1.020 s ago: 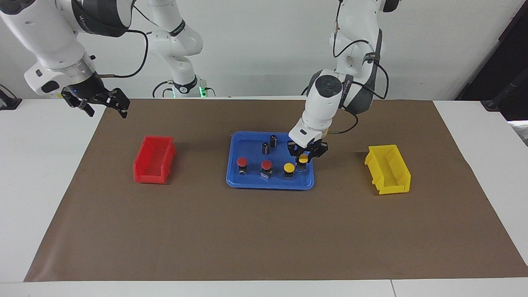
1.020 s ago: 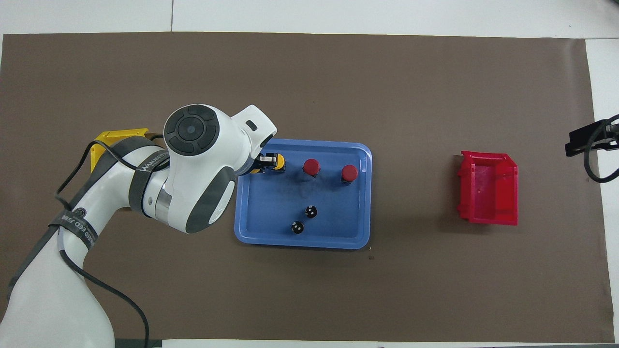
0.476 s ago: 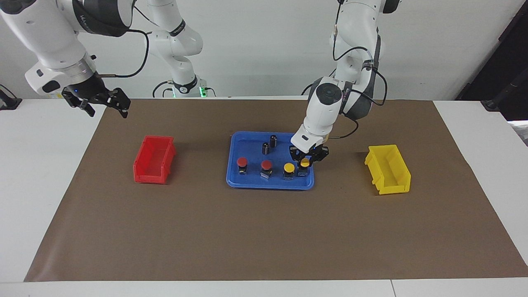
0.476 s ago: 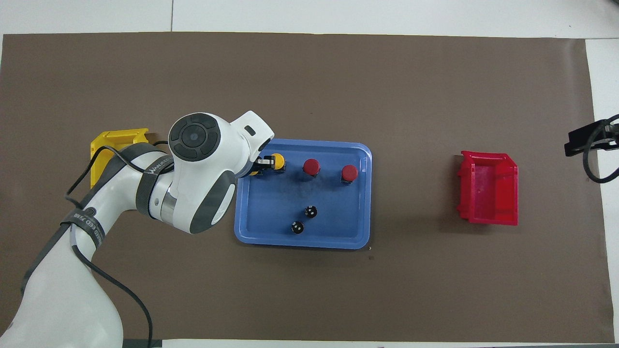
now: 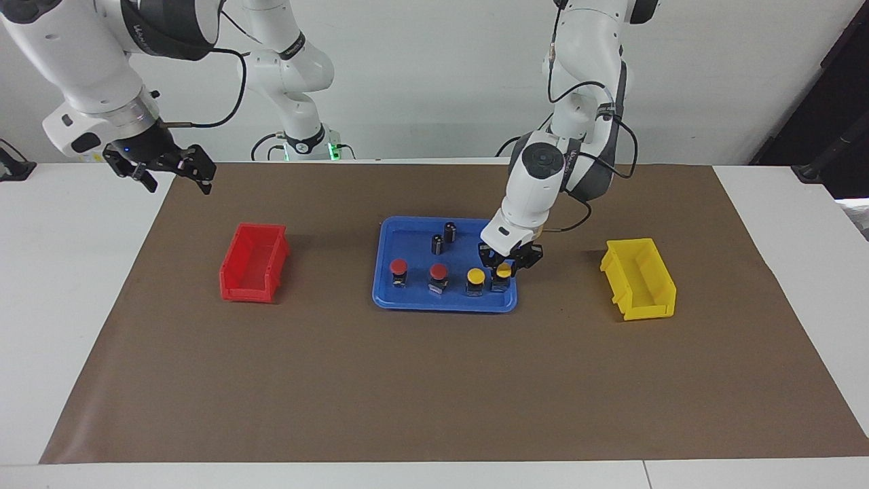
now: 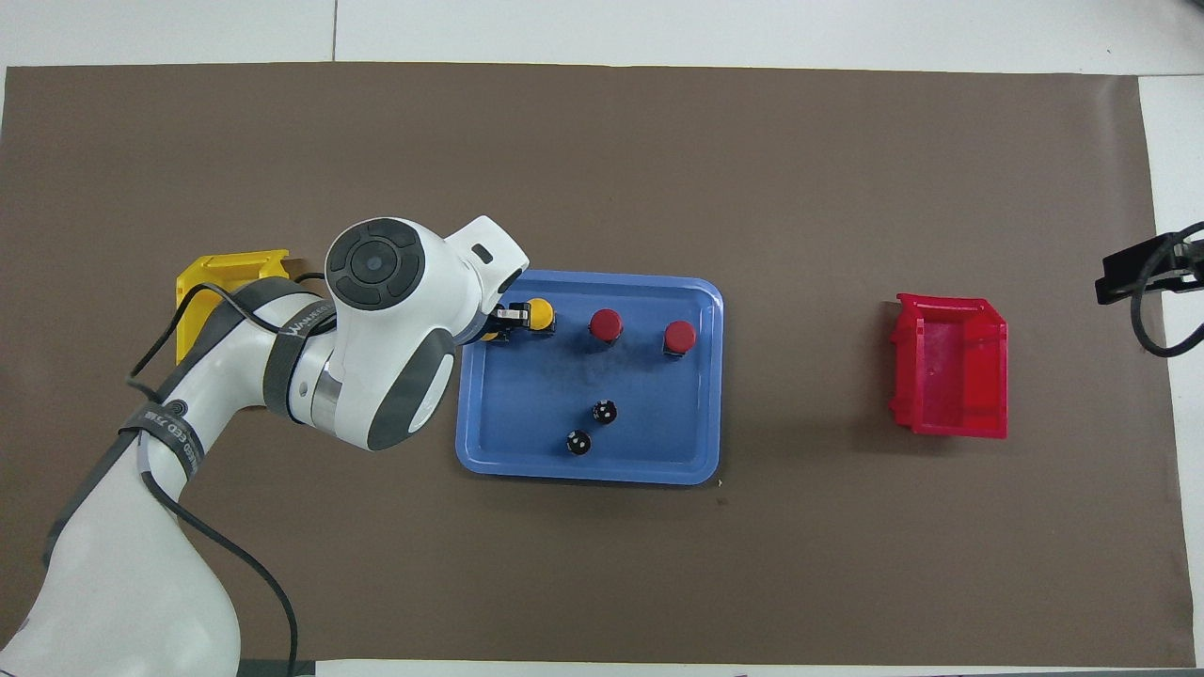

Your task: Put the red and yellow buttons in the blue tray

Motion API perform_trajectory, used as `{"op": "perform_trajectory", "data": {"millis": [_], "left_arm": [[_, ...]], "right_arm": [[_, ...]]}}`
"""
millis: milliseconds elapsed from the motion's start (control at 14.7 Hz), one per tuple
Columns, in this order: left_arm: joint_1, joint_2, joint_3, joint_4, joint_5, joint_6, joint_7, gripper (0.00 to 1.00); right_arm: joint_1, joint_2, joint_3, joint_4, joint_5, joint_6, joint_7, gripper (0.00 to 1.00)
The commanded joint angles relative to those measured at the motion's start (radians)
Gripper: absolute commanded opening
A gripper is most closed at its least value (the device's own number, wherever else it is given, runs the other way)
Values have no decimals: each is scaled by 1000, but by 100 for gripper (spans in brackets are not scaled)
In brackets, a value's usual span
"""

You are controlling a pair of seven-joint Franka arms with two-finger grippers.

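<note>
The blue tray lies mid-table and also shows in the overhead view. Two red buttons and one yellow button stand in a row along its edge farther from the robots. My left gripper is opening around the second yellow button, low in the tray's corner toward the left arm's end, beside the first yellow one. I cannot tell whether its base touches the tray. From overhead the arm hides most of it. My right gripper waits open in the air at the right arm's end.
Two dark capless cylinders stand in the tray nearer the robots. A red bin sits toward the right arm's end and a yellow bin toward the left arm's end, both on brown paper.
My left gripper has come down with the yellow button, from above the tray to low in its corner beside the other yellow button. The right arm has not moved.
</note>
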Motion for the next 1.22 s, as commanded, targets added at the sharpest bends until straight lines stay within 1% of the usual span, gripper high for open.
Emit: {"op": "perform_trajectory", "data": {"millis": [0,68,204,272,476,544,680,884,1020,1156], "left_arm": [[15,-16,4,10,-14,-23,29,61],[20,-28,12,39,-14,-84,29,62],[55,-56,13,128,-14,-231,30,64],[73,-75,15,170,-14,-302,32,68],[139,-108,16,321,-6,-495,38,96],[181,-131,16,346,-5,-537,59,100],[244,-180,18,369,0,-598,131,100],[339,-198,20,412,6,-718,264,100],[396,-215,17,418,58,-735,373,100],[409,-231,18,406,72,-738,426,100]], "right_arm": [[-2,-16,3,-17,-10,3,-21,100],[-2,-16,3,-17,-10,3,-20,100],[-2,-16,3,-16,-10,3,-20,100],[-2,-16,3,-16,-10,3,-20,100],[-2,-14,5,-12,-8,-2,-20,100],[-2,-14,10,-11,-7,-2,-20,100],[-2,-13,10,-6,-5,-2,-20,100],[-4,-11,10,-5,-4,-3,-20,100],[-4,-13,10,-6,1,-3,-20,100],[-4,-13,10,-8,22,-3,-17,100]]}}
